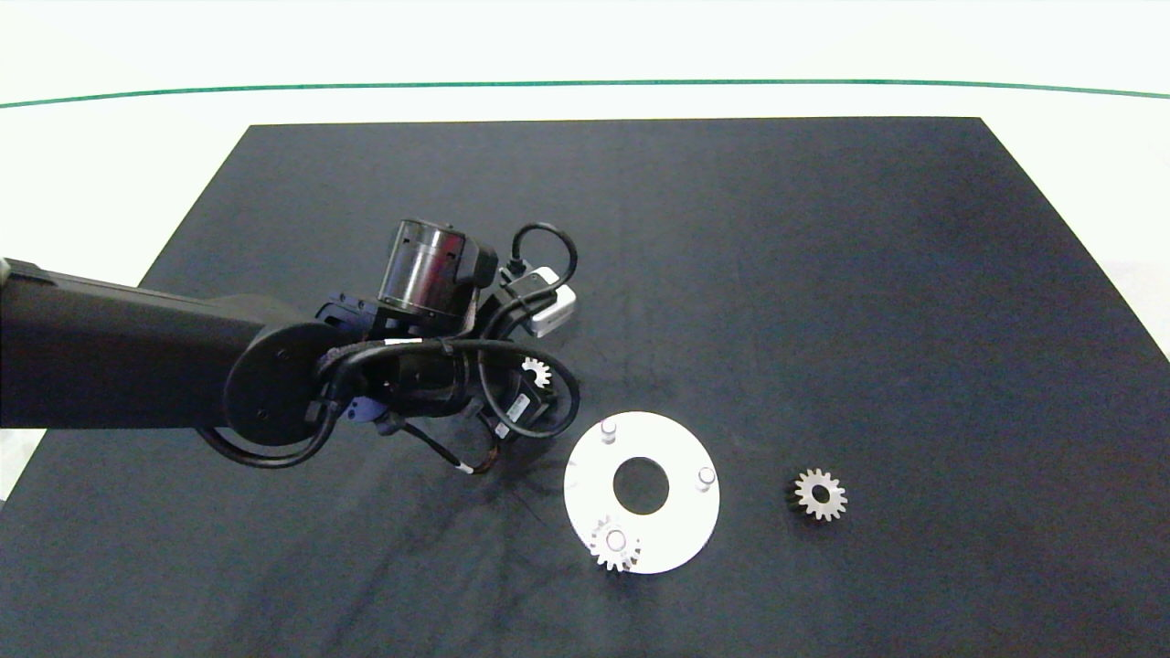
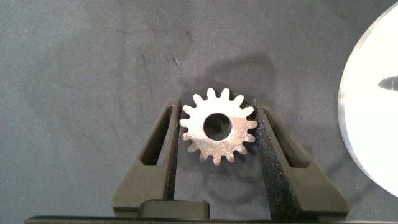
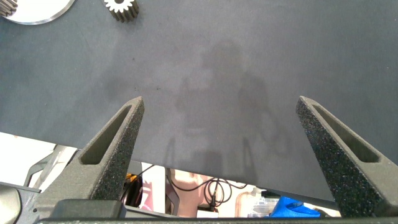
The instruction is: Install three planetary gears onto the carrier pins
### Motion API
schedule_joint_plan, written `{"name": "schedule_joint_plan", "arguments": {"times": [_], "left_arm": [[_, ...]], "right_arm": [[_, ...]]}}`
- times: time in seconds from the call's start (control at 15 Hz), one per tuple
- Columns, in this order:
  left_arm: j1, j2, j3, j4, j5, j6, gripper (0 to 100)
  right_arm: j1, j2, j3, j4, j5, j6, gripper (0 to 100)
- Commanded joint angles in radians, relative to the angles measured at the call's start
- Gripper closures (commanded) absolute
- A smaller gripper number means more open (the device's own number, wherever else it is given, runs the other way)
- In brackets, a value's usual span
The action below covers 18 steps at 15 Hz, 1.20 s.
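Gear [image 2: 218,127] between left claw [image 2: 217,134] fingers.

no legible text, labels, brand marks, numbers or signs appear in any view. a small light tag [image 1: 518,408] on the left arm's wrist housing carries markings too small to read.

Bright overhead light; soft shadows, perhaps slight edge curvature.
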Motion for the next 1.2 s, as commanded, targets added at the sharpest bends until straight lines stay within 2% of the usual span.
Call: {"name": "schedule_joint_plan", "arguments": {"times": [0.07,0.47,0.87,1.2], "left_arm": [[0.0,0.001,0.003,-0.003,0.001,0.003,86],[-0.003,-0.013,0.017,0.0,0.001,0.004,96],[-0.018,-0.073,0.021,0.006,0.003,0.015,96],[-0.06,-0.142,0.04,0.078,0.004,0.009,96]], "right_arm": [[0.0,0.0,0.0,0.003,0.0,-0.001,0],[0.0,0.0,0.0,0.003,0.0,-0.001,0],[0.002,-0.001,0.0,0.003,0.001,0.002,0],[0.004,-0.001,0.0,0.003,0.001,0.002,0]]}}
